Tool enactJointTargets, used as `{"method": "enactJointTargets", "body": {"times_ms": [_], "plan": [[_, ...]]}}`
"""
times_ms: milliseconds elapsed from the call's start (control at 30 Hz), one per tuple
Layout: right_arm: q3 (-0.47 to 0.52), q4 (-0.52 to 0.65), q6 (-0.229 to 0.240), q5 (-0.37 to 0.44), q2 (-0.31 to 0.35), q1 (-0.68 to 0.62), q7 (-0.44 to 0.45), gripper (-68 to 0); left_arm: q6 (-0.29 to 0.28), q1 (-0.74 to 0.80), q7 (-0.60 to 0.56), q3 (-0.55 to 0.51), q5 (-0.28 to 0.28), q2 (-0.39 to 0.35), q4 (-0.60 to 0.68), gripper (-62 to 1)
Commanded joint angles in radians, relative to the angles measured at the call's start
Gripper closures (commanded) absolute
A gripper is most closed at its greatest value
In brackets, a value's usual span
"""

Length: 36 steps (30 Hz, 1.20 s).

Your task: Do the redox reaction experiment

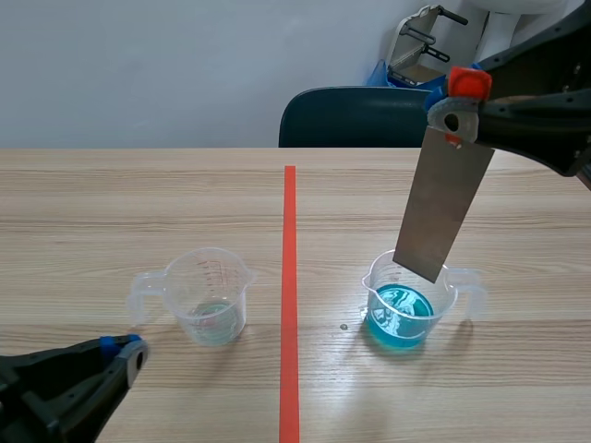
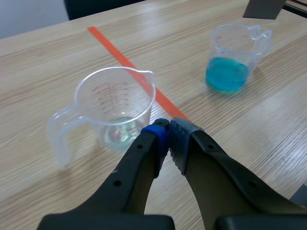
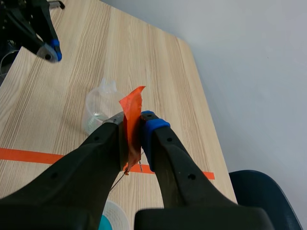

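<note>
right gripper is up high at the far right, fingers clamped on the top of a grey metal strip, right where an orange-red tab is wrapped over its end. in the right wrist view that tab pokes up between the two closed fingers of the right gripper.

the strip's long axis runs close to vertical, with a lean: top end toward the right arm's side, lower end angled down toward the table's middle. its broad flat face is turned toward the robot. the lower edge hangs just over the mouth of the measuring cup of blue liquid, handle out to the right (from the left wrist view, the strip's end shows above that cup with a sliver of gap to the rim).

left gripper sits low at the near left, fingers pressed together on nothing, pads meeting in the left wrist view. just ahead of it stands the clear measuring cup, upright, a little clear liquid at the bottom, handle pointing left.

an orange-red tape line runs straight down the wooden table between the two cups. a dark chair stands beyond the far edge.
</note>
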Motion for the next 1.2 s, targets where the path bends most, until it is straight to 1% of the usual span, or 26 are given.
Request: {"method": "enactJointTargets", "body": {"times_ms": [0,133,333,367,400,433,533,567,667,767,800,833,933,1067,1167], "plan": [[0.016,0.013,0.006,0.021,0.016,0.018,0.018,-0.7,-0.006,0.048,-0.028,-0.027,-0.004,0.010,0.033,-2.5],[0.016,0.013,0.006,0.021,0.016,0.018,0.018,-0.7,-0.006,0.164,-0.032,-0.119,-0.010,0.011,0.081,-2.6],[0.016,0.013,0.006,0.021,0.016,0.018,0.018,-0.7,-0.006,0.262,-0.053,-0.217,-0.106,0.014,0.104,-3.0],[0.016,0.013,0.006,0.021,0.016,0.018,0.018,-0.7,-0.006,0.270,-0.053,-0.229,-0.113,0.018,0.104,-5.0],[0.016,0.013,0.006,0.021,0.016,0.018,0.017,-0.7,-0.006,0.272,-0.051,-0.237,-0.125,0.023,0.104,-9.2],[0.016,0.013,0.006,0.021,0.016,0.018,0.018,-0.7,-0.006,0.273,-0.048,-0.244,-0.137,0.031,0.104,-15.8],[0.016,0.013,0.006,0.021,0.016,0.018,0.018,-0.7,-0.006,0.272,-0.050,-0.252,-0.138,0.045,0.104,-41.4],[0.016,0.013,0.006,0.021,0.016,0.018,0.017,-0.7,-0.006,0.272,-0.051,-0.253,-0.138,0.048,0.104,-46.6],[0.016,0.013,0.006,0.021,0.016,0.018,0.018,-0.7,-0.006,0.272,-0.054,-0.256,-0.152,0.050,0.104,-50.1],[0.016,0.013,0.006,0.021,0.016,0.018,0.018,-0.7,-0.007,0.272,-0.058,-0.263,-0.156,0.049,0.104,-60.6],[0.016,0.013,0.006,0.021,0.016,0.018,0.018,-0.7,-0.008,0.272,-0.058,-0.264,-0.156,0.049,0.104,-62.1],[0.016,0.013,0.006,0.021,0.016,0.018,0.018,-0.7,-0.008,0.272,-0.058,-0.266,-0.156,0.049,0.104,-62.3],[0.016,0.013,0.006,0.021,0.016,0.018,0.018,-0.7,-0.008,0.272,-0.058,-0.266,-0.156,0.049,0.104,-62.3],[0.016,0.013,0.006,0.021,0.016,0.018,0.018,-0.7,-0.009,0.272,-0.057,-0.266,-0.135,0.049,0.104,-62.3],[0.016,0.013,0.006,0.021,0.016,0.018,0.018,-0.7,-0.009,0.272,-0.058,-0.266,-0.133,0.049,0.104,-62.3]]}}
